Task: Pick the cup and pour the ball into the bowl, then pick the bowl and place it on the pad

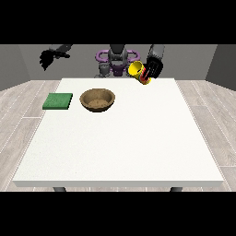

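Worktop [120, 152] near edge bare | bowl [97, 100] far-left beside pad [58, 101], awaiting pour | robot hand at view's right [153, 67] grasps tilted cup [138, 72], raised | other robot hand [47, 58] lifted, fingers unclear

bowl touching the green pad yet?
Apart. The front view shows a strip of white table between the bowl and the green pad, which lies toward the view's left.

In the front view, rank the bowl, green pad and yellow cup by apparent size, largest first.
1. Bowl, widest.
2. Green pad, slightly smaller, close to the bowl.
3. Yellow cup, smallest; it is held farther from the camera and partly covered by the hand at the view's right.
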